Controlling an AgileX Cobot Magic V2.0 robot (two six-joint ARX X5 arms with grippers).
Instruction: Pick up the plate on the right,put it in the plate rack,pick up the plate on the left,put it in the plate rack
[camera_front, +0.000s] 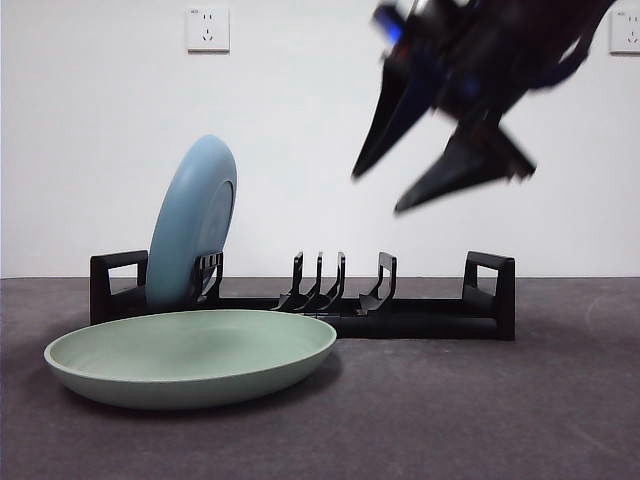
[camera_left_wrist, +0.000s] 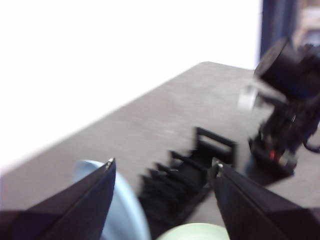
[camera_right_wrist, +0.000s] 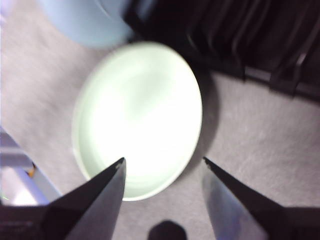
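A pale blue plate (camera_front: 195, 220) stands on edge in the left end of the black plate rack (camera_front: 430, 320). A pale green plate (camera_front: 190, 350) lies flat on the table in front of the rack's left half. My right gripper (camera_front: 377, 194) hangs open and blurred high above the rack's right half, its jaws pointing down towards the green plate (camera_right_wrist: 140, 110). In the right wrist view my right gripper (camera_right_wrist: 163, 159) is empty, with the blue plate (camera_right_wrist: 85, 22) and rack (camera_right_wrist: 240, 35) beyond. My left gripper (camera_left_wrist: 165, 162) is open and empty, facing the rack (camera_left_wrist: 185, 180) and blue plate (camera_left_wrist: 127, 210).
The grey table (camera_front: 500, 410) runs back to a white wall with two sockets (camera_front: 208, 29). In the left wrist view my dark right gripper shows past the rack's far end.
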